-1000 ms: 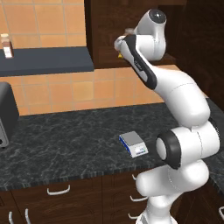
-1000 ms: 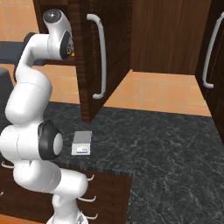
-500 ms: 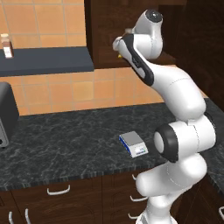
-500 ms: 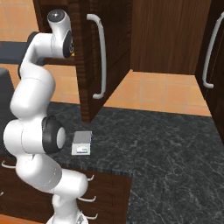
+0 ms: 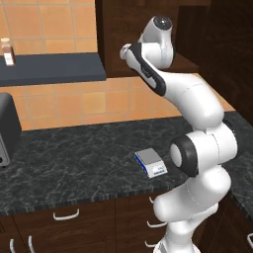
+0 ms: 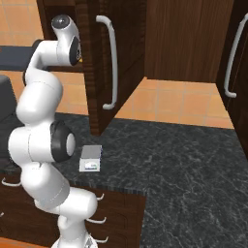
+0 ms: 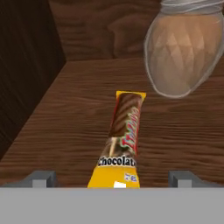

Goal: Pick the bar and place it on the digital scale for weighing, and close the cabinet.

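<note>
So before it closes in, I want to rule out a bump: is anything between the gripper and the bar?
Nothing visible. The bar lies flat on the wooden shelf between the open gripper fingertips. The vase stands beyond it, off to one side.

Inside the cabinet (image 6: pixel 92 58), the tan vase (image 7: pixel 183 52) stands just right of and beyond the bar (image 7: pixel 122 140), and the dark side wall closes the left. Between them, bare shelf (image 7: pixel 65 131) flanks the bar, the tool (image 7: pixel 113 179) open astride its near end.
</note>
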